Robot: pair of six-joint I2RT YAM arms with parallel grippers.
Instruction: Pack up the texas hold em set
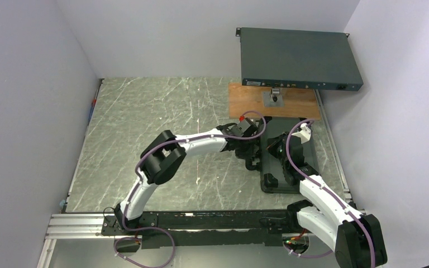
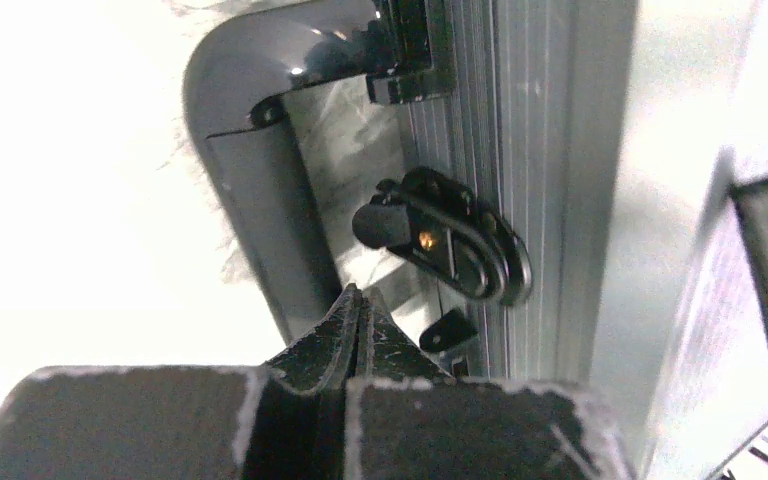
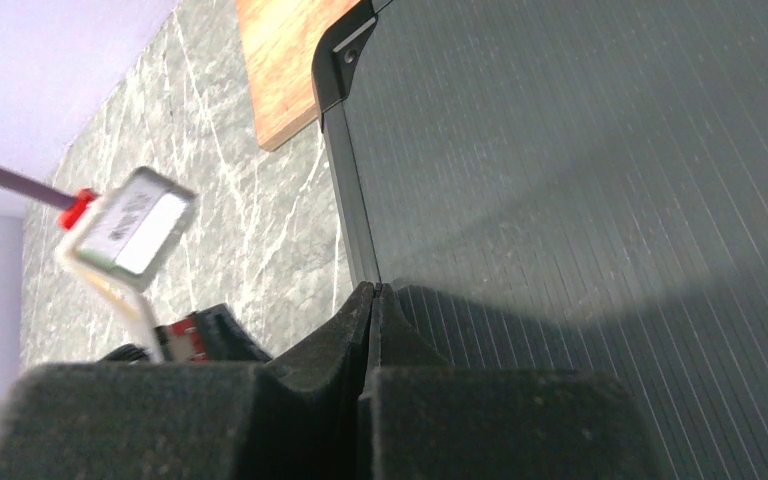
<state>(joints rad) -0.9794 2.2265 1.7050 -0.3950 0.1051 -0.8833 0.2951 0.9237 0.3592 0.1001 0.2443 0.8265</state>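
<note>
The job looks close to finished. The case [image 1: 269, 162] lies flat with its lid down on the right side of the table [image 1: 162, 111], and no chips, cards, dice or buttons show anywhere outside it, so the set is most likely all inside.

The right gripper [image 3: 373, 315] has its fingers pressed together, holding nothing, and its tips sit on the ribbed lid near the lid's left edge. The left gripper [image 2: 356, 325] is likewise closed and empty. It sits at the case's left side, just beside the handle [image 2: 260, 190] and near a black latch [image 2: 450, 245]. Whether that latch is fastened cannot be told from these views, so fastening the latches is probably what remains.

A wooden board [image 1: 246, 100] lies just beyond the far end of the case, and a flat dark box [image 1: 296, 58] with ports stands farther back still. Neither blocks the latch side. The handle crowds the latch, leaving the left gripper little room there.
</note>
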